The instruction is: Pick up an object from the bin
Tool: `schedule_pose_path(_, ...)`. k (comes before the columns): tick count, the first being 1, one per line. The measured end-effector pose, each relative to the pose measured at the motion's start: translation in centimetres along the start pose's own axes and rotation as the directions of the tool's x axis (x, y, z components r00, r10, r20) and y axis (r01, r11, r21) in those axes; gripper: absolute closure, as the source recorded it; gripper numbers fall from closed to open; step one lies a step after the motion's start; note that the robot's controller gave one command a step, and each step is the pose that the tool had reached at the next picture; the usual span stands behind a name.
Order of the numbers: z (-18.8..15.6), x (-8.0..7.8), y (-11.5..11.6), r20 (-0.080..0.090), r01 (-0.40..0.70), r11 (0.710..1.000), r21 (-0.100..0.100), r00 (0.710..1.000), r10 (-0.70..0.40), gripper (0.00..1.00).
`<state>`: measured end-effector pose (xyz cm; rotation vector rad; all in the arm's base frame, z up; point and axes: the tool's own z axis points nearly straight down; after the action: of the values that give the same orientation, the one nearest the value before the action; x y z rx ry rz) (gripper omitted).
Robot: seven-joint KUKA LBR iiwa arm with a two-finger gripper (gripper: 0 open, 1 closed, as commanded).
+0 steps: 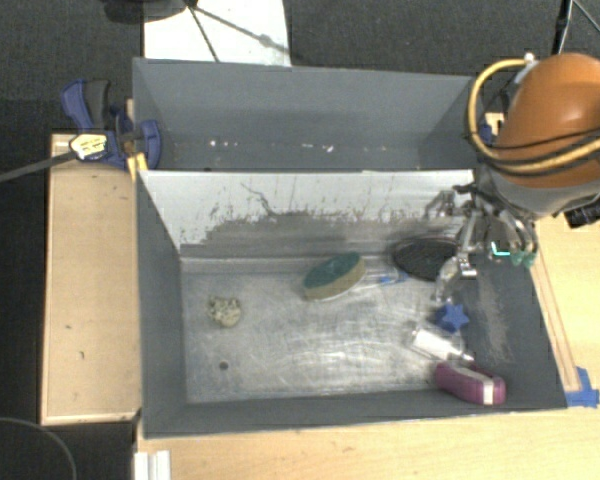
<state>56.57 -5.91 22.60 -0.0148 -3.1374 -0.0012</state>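
While the arm comes in from the right of the frame under its orange cover [565,98], the gripper [450,280] hangs low at the right end of the bin [280,413]. Clenched or released: cannot tell from this angle. Nothing seen held.

Nearest things:
- black disc [422,259], flat, just to the left of the gripper and slightly above it in the frame
- small blue piece [451,317], directly below the tip in the frame, close, apparently not touching; compact, no clear long axis
- white tube [435,343], further down, long axis running from upper left to lower right
- purple block [468,383], at the lower right corner

Well apart: green sponge [332,276] at centre, pale lump [224,311] at left.

Judgement: the blue piece is the likeliest pick, needing a short move toward the frame's lower edge, then down.
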Motion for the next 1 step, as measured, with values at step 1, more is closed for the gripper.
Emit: schedule_pose_path(1,13.45,0.49,-5.89,0.008,-0.128,0.992,-0.003,0.992,0.128,0.00)
